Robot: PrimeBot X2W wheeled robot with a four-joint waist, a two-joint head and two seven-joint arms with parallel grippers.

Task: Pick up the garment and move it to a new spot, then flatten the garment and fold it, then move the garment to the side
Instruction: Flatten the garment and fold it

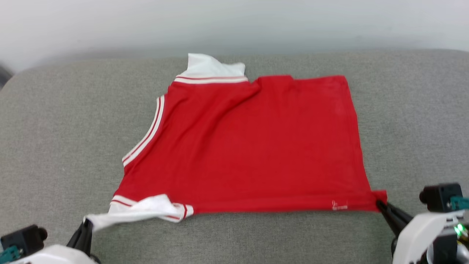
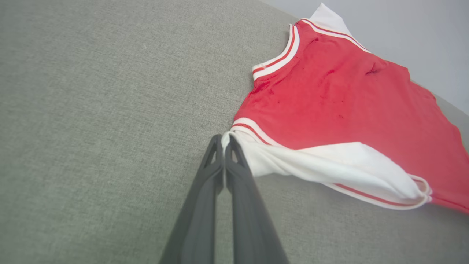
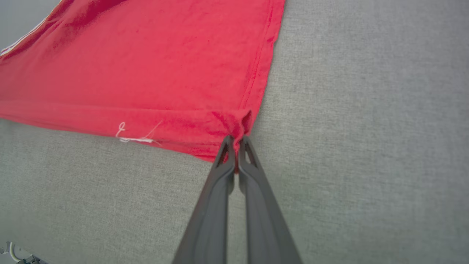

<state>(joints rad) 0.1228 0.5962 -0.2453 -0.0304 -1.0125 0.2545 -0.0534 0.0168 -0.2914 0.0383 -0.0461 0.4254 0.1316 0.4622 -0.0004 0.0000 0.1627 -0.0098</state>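
The garment (image 1: 253, 146), a red jersey with white sleeves and red-and-white striped trim, lies spread sideways on the grey cushion (image 1: 55, 128), neck end to the left. My left gripper (image 1: 87, 223) at the lower left is shut on the tip of the near white sleeve (image 2: 322, 161), which is drawn out toward it. In the left wrist view the left gripper (image 2: 223, 141) pinches that white cloth. My right gripper (image 1: 379, 202) at the lower right is shut on the near red hem corner (image 3: 240, 126). The right wrist view shows the right gripper (image 3: 237, 141) biting the bunched corner.
The far white sleeve (image 1: 212, 66) pokes out near the cushion's back edge, with a pale wall (image 1: 234, 22) behind it. Bare grey cushion lies to the left, right and front of the jersey. A small white stitch mark (image 3: 133, 137) sits on the near long edge.
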